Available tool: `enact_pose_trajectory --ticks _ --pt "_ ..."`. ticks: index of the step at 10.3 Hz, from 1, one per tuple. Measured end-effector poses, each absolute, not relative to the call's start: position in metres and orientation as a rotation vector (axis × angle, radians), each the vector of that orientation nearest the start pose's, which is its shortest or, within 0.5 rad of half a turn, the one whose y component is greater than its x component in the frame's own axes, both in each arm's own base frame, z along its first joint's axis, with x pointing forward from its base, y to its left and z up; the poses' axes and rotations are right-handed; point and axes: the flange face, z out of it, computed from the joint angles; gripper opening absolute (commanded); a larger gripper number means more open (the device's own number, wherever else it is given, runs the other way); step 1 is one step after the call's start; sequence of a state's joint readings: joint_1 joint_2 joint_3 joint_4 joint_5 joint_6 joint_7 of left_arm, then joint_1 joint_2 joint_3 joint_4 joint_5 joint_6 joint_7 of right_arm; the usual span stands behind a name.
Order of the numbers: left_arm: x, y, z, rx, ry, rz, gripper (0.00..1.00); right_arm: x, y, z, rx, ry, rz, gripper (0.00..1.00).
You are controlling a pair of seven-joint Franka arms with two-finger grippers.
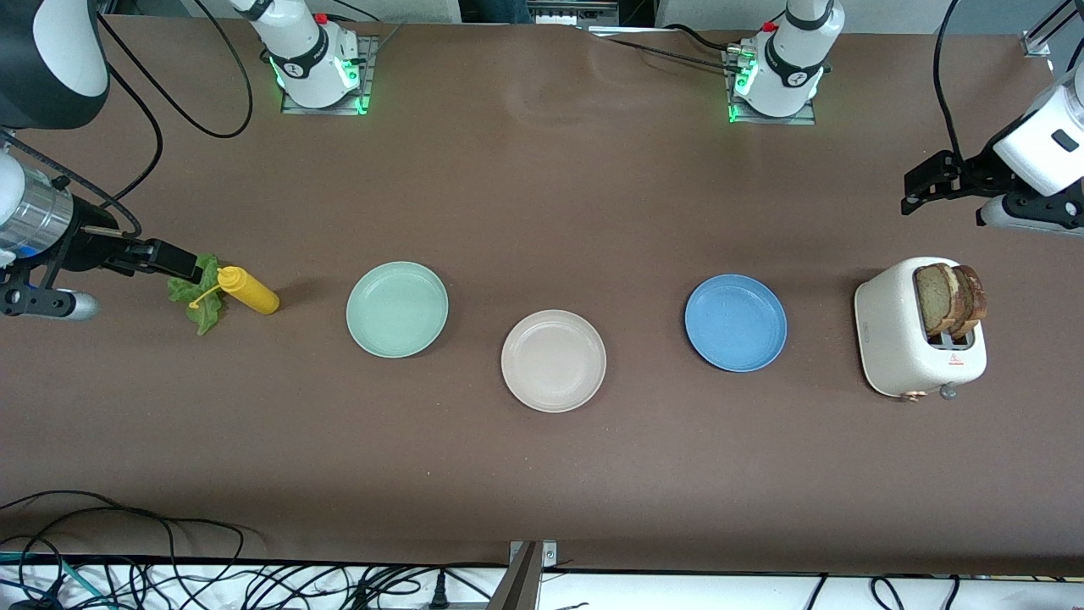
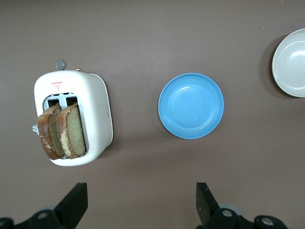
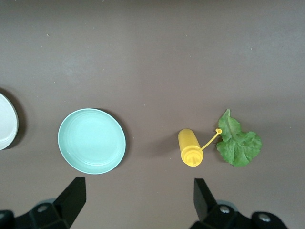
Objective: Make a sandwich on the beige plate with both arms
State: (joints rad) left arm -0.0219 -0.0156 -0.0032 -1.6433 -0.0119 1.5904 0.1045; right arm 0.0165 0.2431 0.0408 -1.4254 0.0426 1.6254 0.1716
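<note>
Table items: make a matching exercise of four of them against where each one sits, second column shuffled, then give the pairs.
Things:
1. bread slices
2. lettuce leaf
3. beige plate
4. yellow bottle

Places:
A. between the mint plate and the blue plate, nearer the front camera than both
B. upright in the toaster slots
C. flat on the table at the right arm's end, partly under the right gripper
D. standing upright between leaf and mint plate

Pairs: 1-B, 2-C, 3-A, 4-D
</note>
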Motion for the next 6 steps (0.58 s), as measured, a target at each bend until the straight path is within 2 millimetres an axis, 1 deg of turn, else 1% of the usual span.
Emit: enact_pose_trajectory --ticks 6 --pt "0.5494 -0.0125 0.6006 -3.148 0.196 0.058 1.00 0.6265 0.0375 0.5525 -3.089 0.183 0.103 1.00"
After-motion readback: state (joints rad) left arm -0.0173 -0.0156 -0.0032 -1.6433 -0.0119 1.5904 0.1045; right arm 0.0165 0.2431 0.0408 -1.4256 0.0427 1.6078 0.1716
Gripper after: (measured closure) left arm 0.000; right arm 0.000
